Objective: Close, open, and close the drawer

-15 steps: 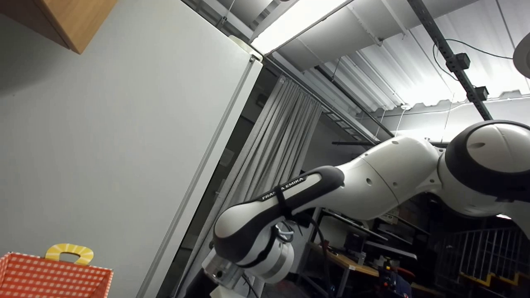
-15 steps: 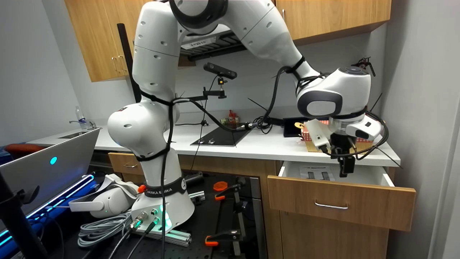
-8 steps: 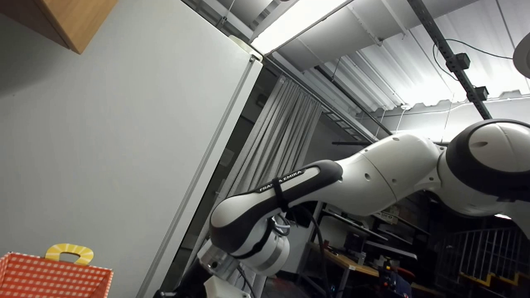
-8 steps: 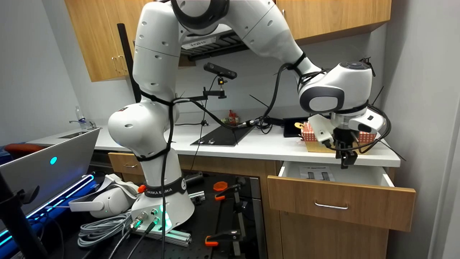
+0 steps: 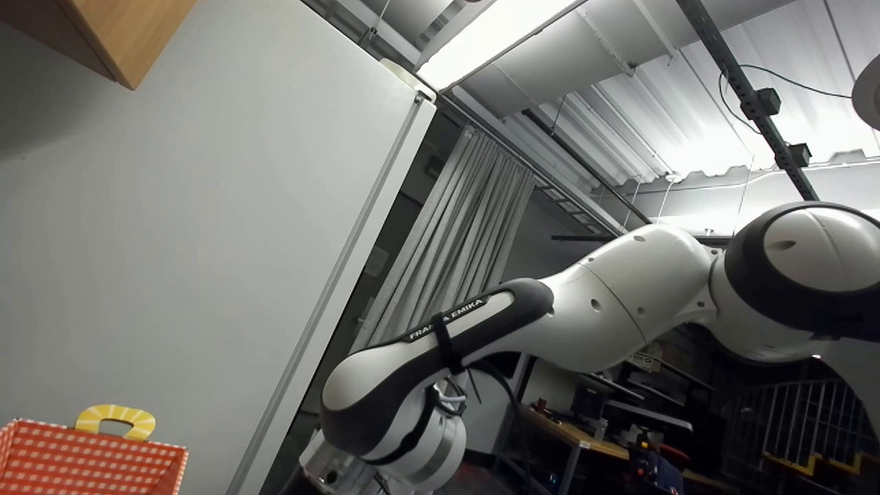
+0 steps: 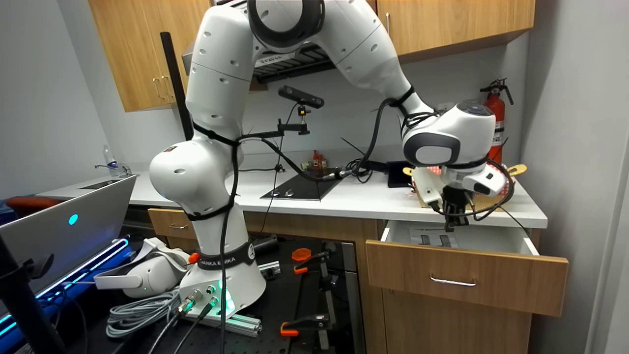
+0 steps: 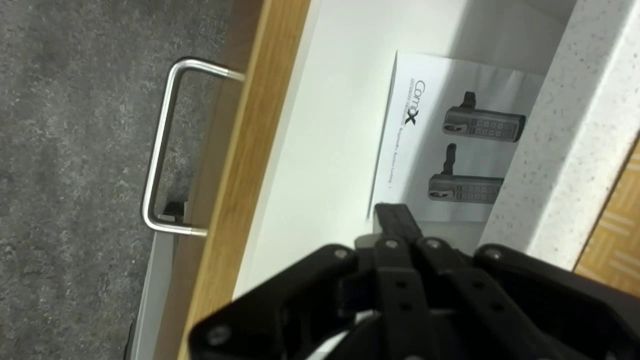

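White counter (image 6: 366, 200) running from nine to three o'clock in an exterior view; red checked basket (image 5: 96, 457) at eight o'clock in an exterior view. Drawer (image 6: 467, 265) at four o'clock in an exterior view, pulled well out from under the counter, closing left to do. Gripper (image 7: 398, 219) over the drawer, fingers pressed together, nothing pinched, well apart from the handle (image 7: 159, 145). Cannot tell whether below the rim. Handle between nine and ten o'clock from the fingertips in the wrist view.

Best guess on handling: stiff front, light load (flat paper (image 7: 425, 150) between two and three o'clock in the wrist view, partly under the counter edge), so probably slides easily. Handle metal: rigid, smooth, likely slick; for a pull, hook or pinch mid-bar. For closing, skip the grip: push flat on the front, near the handle's middle, square on. Off-centre push likely to skew and bind. First lift clear of the rim, round to the outer face, or risk a trapped gripper.
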Robot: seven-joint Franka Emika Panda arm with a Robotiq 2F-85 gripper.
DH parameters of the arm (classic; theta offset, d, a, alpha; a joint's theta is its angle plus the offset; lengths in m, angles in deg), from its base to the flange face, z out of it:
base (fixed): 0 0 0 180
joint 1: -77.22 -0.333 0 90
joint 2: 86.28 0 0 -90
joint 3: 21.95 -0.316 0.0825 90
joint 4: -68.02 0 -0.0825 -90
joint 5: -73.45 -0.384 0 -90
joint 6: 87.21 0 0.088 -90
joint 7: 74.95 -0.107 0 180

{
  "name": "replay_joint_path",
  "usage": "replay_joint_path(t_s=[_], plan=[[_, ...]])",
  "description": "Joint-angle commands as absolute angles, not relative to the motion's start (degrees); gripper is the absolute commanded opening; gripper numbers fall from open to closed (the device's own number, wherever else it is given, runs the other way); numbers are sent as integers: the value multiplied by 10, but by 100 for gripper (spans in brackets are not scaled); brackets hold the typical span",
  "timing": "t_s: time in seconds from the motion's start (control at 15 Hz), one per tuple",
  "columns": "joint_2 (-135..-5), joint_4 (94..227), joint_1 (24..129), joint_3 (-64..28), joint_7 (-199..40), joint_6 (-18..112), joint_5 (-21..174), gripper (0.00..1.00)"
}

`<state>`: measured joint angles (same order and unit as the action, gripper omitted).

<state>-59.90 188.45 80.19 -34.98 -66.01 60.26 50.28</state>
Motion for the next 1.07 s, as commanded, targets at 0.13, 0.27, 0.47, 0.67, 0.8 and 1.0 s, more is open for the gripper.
replay_joint_path(t_s=[0.13, 0.27, 0.47, 0.67, 0.8, 1.0], plan=[[-586, 1884, 789, -342, -662, 597, 515, 0], [-586, 1883, 788, -339, -665, 588, 523, 0], [-589, 1882, 787, -330, -668, 574, 540, 0], [-591, 1883, 786, -321, -670, 562, 558, 0], [-592, 1884, 785, -317, -670, 554, 567, 0], [-593, 1884, 784, -311, -669, 544, 581, 0]])
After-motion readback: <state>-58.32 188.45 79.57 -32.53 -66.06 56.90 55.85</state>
